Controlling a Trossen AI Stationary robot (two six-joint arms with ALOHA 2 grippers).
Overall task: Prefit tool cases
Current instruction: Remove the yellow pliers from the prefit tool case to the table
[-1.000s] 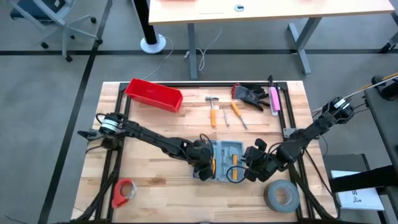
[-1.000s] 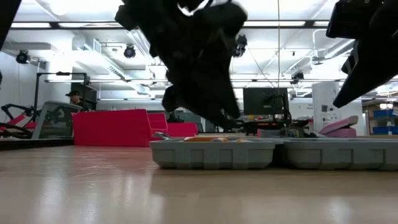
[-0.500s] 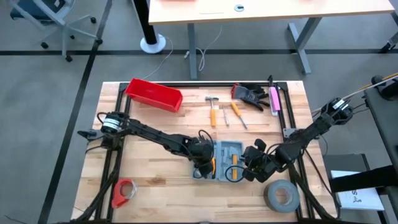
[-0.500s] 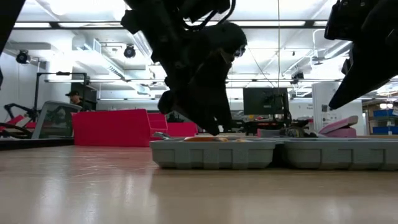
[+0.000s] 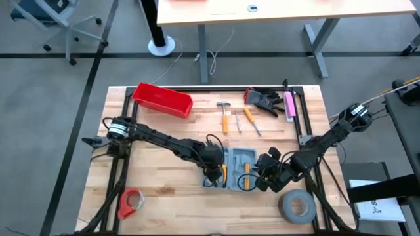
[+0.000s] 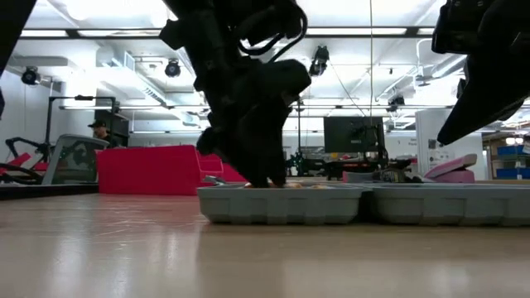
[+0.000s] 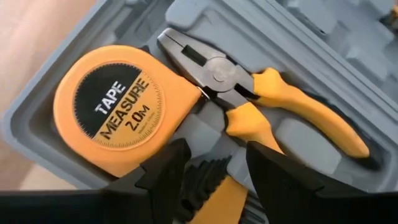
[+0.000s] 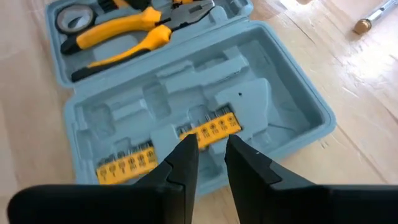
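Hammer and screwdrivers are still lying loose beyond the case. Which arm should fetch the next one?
Probably the right. The left gripper is down in the tool case, fingers straddling a yellow-handled tool beside the tape measure. The right gripper hovers over the bit strips, holding nothing visible.

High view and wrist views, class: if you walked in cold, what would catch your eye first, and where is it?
The open grey-blue tool case lies mid-table between both arms. Inside one half sit an orange tape measure and yellow-handled pliers, with the left gripper low over them, fingers apart. The right gripper hangs over the other half, by the yellow bit holders. A red bin stands out at the table's far left.
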